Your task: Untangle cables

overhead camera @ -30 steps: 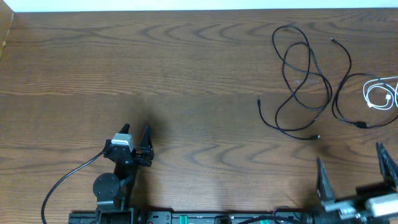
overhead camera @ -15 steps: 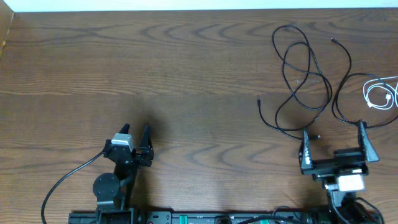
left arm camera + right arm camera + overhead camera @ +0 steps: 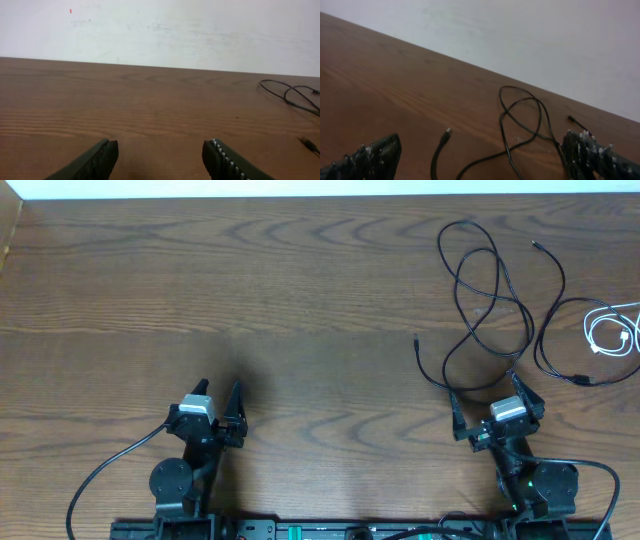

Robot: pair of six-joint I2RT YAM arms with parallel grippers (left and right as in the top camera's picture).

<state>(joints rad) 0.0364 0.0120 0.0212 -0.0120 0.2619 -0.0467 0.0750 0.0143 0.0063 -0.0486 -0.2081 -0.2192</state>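
Overhead, the cables sit at the far right of the surface (image 3: 300, 300): 2 black ones and 1 white. The looped black cable (image 3: 480, 330) crosses itself several times, and its long axis runs from near to far. A second black cable (image 3: 562, 288) curves down just to its right. The white cable (image 3: 610, 330) is coiled at the right edge.

The looped cable's nearest bend lies just off the tips of the right end effector (image 3: 485, 388), and the rest of the tangle stretches away on the far side of it. The right wrist view shows the same thing: a plug end (image 3: 447, 131) and the loops lie straight ahead, between the lines of the 2 fingers.

The right end effector is spread to its widest and holds nothing. It is angled slightly to the left, so its opening faces the tangle.

The left end effector (image 3: 220, 386) is partly spread and empty. It sits well apart, at the near left, and its own camera catches only a bit of black cable at the right border.

My judgement is that the right arm is the one to reach, going forward and down onto the near bend.
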